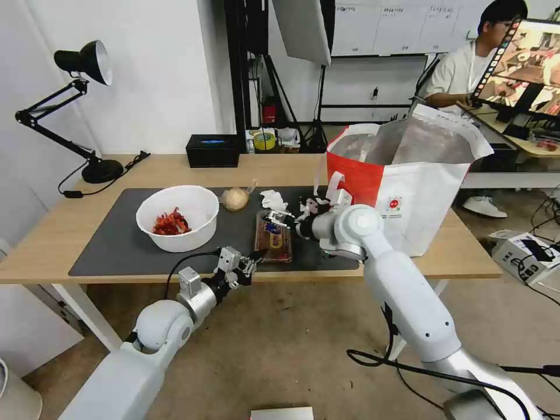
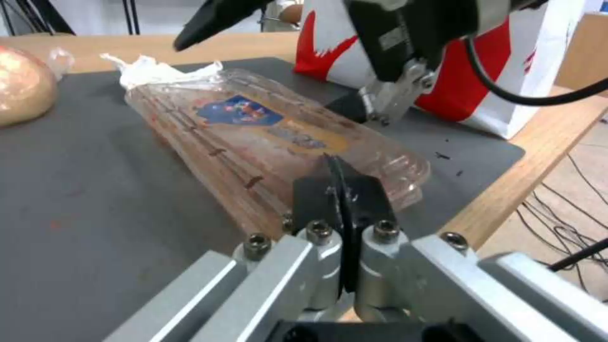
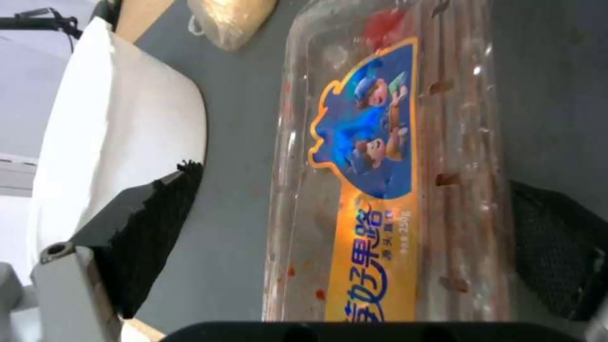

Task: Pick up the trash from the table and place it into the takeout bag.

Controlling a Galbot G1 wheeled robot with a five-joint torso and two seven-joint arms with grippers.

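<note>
While the right claw (image 3: 355,223) straddles the tray (image 1: 274,236) at frame centre, fingers spread, close squarely across its width; left claw (image 1: 248,267) pressed together at the bench (image 1: 52,242) edge.

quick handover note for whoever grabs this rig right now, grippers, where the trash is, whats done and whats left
Left gripper: shut, at the near end of the clear tray, by the table's front edge.
Right gripper: open, straddling the tray from above.
White bowl, wrapped beige lump and tissue lie on the grey mat.
Takeout bag stands open on the table, to the right.
Done: no trash seen bagged.
Left: all four pieces.
</note>
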